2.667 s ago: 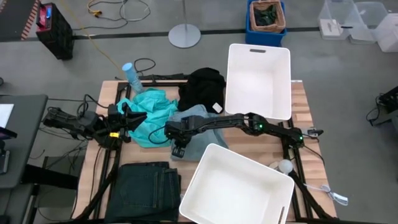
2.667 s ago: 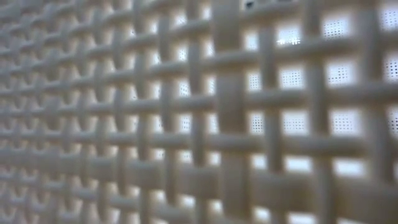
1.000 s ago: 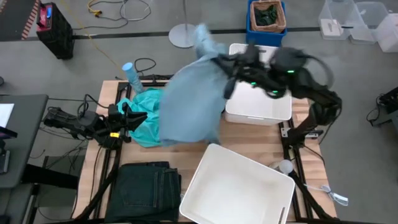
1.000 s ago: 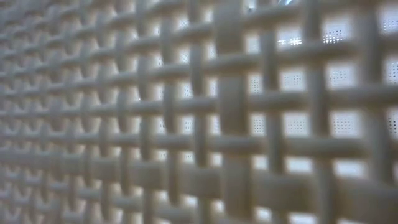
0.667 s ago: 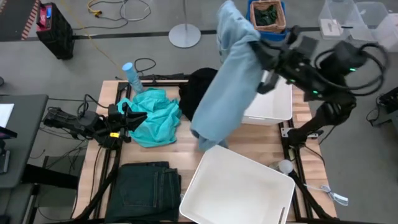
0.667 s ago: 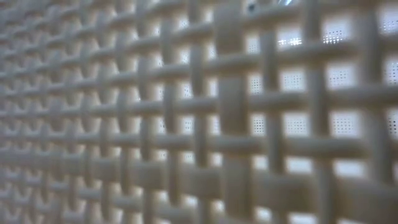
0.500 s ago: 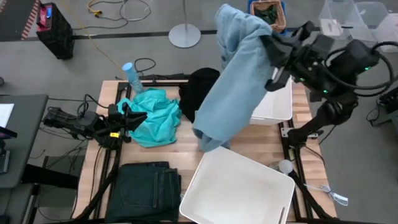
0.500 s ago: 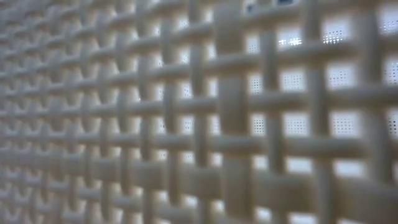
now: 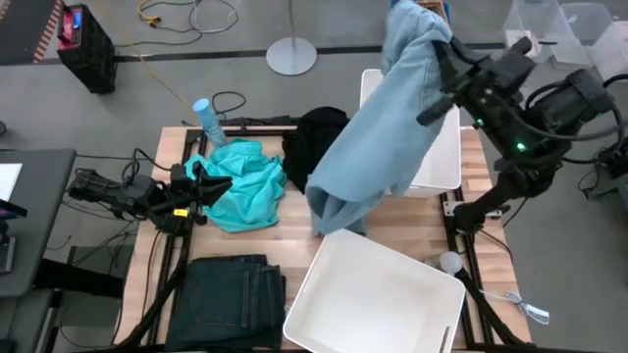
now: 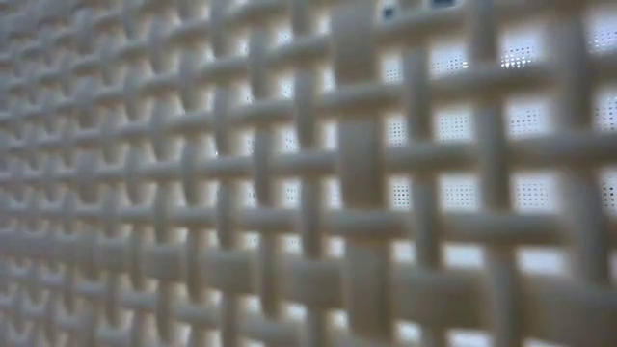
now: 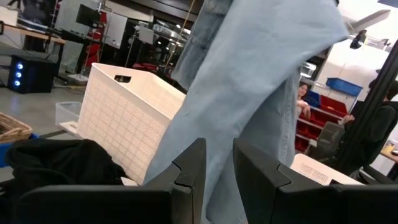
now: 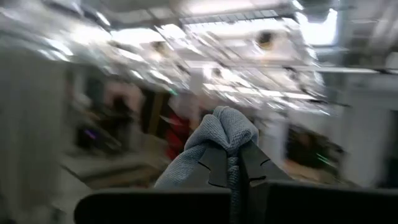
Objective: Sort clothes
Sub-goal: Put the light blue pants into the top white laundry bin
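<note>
My right gripper (image 9: 435, 49) is raised high over the table's far right, shut on the pale blue denim piece (image 9: 383, 127). The denim drapes down past the far white bin (image 9: 444, 147) to the near bin's far rim (image 9: 339, 235). The turquoise top (image 9: 245, 181), the black top (image 9: 314, 137) and the dark jeans (image 9: 235, 289) lie on the table. My left gripper (image 9: 211, 186) waits at the table's left by the turquoise top. Its fingers (image 11: 189, 171) stand a little apart with nothing between them. My right gripper pinches a bunched fold of the denim (image 12: 229, 130) between its two fingers; the fold bulges out past the fingertips. The garment hangs below the gripper in a long slack drape. Whether its lower end (image 9: 339, 218) touches the table I cannot tell.
The near white bin (image 9: 392, 294) stands tilted at the table's near right, and its lattice wall (image 10: 308, 193) fills the low view. A pale blue bottle (image 9: 206, 118) stands at the far left corner. People (image 11: 305, 102) show in the room behind.
My right gripper has swung up and toward the table's far right corner, turning as it went, still shut on the denim. The denim has swept up from the table's middle to hang in front of the far bin.
</note>
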Motion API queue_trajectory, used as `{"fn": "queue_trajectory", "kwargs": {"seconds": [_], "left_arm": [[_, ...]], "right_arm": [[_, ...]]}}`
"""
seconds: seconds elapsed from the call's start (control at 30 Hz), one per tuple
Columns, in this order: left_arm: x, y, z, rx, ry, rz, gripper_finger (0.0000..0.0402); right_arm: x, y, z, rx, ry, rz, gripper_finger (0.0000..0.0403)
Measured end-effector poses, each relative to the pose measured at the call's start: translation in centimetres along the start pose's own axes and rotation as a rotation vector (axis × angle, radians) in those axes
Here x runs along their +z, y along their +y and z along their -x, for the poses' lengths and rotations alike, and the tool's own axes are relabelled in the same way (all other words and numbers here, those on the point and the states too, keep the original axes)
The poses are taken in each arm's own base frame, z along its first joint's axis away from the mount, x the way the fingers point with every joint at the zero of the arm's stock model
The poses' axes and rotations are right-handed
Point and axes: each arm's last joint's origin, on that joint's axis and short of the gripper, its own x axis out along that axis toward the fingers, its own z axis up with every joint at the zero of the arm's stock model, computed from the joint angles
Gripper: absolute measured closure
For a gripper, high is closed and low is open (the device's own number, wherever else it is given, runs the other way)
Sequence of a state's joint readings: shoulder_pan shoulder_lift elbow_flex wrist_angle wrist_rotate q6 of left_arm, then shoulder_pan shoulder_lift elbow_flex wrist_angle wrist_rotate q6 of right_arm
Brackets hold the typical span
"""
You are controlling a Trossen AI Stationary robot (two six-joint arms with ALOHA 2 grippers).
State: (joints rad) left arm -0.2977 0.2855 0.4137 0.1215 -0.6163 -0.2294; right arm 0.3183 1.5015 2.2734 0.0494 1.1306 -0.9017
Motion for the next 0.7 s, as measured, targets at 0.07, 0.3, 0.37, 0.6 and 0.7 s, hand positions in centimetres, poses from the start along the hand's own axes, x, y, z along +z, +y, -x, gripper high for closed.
{"fn": "queue_trajectory", "kwargs": {"seconds": [0.07, 0.3, 0.37, 0.6, 0.7], "left_arm": [[0.0, 0.0, 0.0, 0.000, 0.000, 0.001, 0.0327], [0.0, 0.0, 0.0, 0.000, -0.001, 0.003, 0.0327], [0.0, 0.0, 0.0, 0.000, -0.002, 0.004, 0.0327], [0.0, 0.0, 0.0, 0.000, -0.001, 0.020, 0.0327], [0.0, 0.0, 0.0, 0.000, -0.001, 0.022, 0.0327]], "right_arm": [[-0.5, 0.1, -0.6, -0.080, 0.070, 0.052, 0.0402], [-2.3, 0.5, -2.8, -0.276, 0.246, 0.162, 0.0402], [-2.9, 0.8, -3.4, -0.306, 0.268, 0.177, 0.0402], [-5.6, 1.3, -6.1, -0.455, 0.379, 0.277, 0.0401], [-6.8, 1.3, -7.7, -0.517, 0.406, 0.314, 0.0400]]}}
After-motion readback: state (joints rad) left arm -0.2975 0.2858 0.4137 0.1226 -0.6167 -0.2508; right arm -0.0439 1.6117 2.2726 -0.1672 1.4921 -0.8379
